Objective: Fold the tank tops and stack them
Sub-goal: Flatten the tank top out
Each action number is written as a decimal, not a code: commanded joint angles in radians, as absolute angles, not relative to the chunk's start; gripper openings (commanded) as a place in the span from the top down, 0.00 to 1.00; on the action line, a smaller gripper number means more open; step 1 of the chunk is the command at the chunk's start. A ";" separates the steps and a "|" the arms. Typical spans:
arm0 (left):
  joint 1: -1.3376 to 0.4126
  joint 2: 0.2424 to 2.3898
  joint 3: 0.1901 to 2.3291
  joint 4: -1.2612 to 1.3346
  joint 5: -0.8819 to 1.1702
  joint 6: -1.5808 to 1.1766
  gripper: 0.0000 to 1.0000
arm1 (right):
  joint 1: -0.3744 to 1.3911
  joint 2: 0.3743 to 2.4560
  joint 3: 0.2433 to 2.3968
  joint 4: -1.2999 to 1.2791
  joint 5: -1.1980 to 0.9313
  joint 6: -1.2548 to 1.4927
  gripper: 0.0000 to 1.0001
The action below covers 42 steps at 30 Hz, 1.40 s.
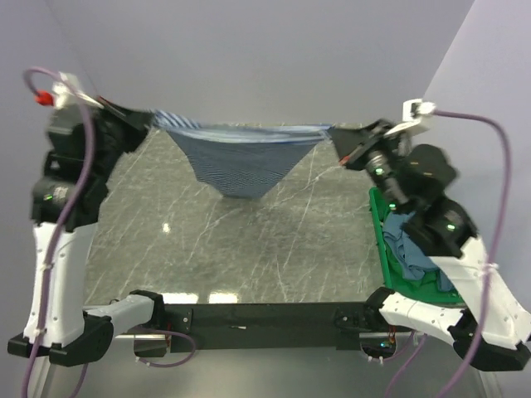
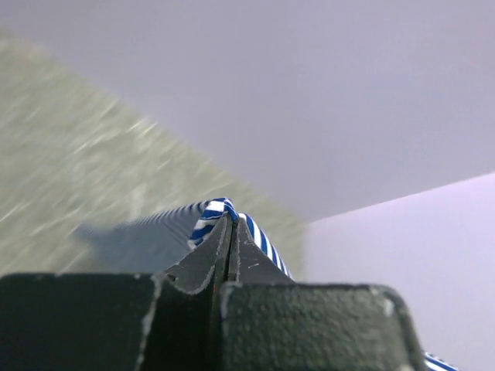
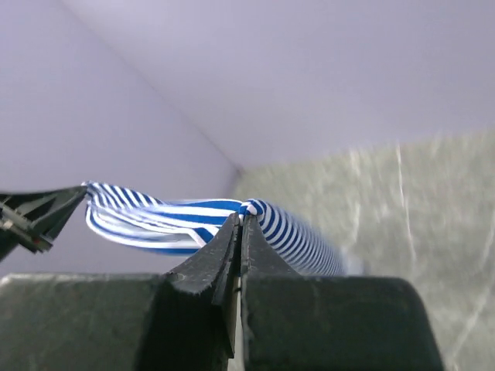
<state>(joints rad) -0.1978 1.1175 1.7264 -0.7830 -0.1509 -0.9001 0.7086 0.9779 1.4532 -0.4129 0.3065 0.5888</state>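
As seen from above, the striped tank top (image 1: pixel 241 157) hangs stretched between left gripper (image 1: pixel 148 120) and right gripper (image 1: pixel 336 137) over the far half of the grey marbled table (image 1: pixel 249 257), with lilac walls (image 1: pixel 249 50) behind; the teal tank top (image 1: pixel 413 253) lies in the green crate (image 1: pixel 380 236) at right. Left wrist view: jaws clamped on striped cloth. Right wrist view: jaws clamped likewise.

left tool (image 2: pixel 232 232) (jaws pinched), striped tank top (image 2: pixel 213 212)

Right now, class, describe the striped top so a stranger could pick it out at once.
Start at the marbled table. Above its far edge the striped top hangs stretched between the left fingers and the right fingers, sagging in the middle. Its navy and white stripes set it apart from the plain blue top bunched in the green crate.
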 commanded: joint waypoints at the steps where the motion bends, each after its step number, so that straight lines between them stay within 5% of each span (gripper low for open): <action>1: -0.193 1.150 1.958 -0.753 -0.123 -0.913 0.99 | 0.699 0.959 1.616 -0.422 0.376 0.509 1.00; 10: -0.193 1.229 2.174 -0.698 -0.080 -0.936 0.99 | 0.701 0.937 1.721 -0.396 0.380 0.474 1.00; 22: -0.193 1.232 1.884 -0.499 -0.029 -0.971 1.00 | 0.637 1.018 1.614 -0.305 0.382 0.445 1.00; 26: -0.181 1.368 1.850 -0.349 0.007 -0.953 1.00 | 0.437 1.213 1.647 -0.233 0.091 0.508 1.00; 35: -0.115 1.831 2.451 -0.342 0.212 -0.969 0.99 | 0.318 1.560 2.104 -0.204 -0.109 0.531 1.00; 38: -0.089 1.774 2.340 -0.308 0.247 -0.973 0.99 | 0.314 1.582 2.169 -0.239 -0.120 0.525 1.00; 42: -0.052 1.602 2.032 -0.226 0.255 -0.956 0.99 | 0.318 1.468 1.879 -0.135 -0.126 0.551 1.00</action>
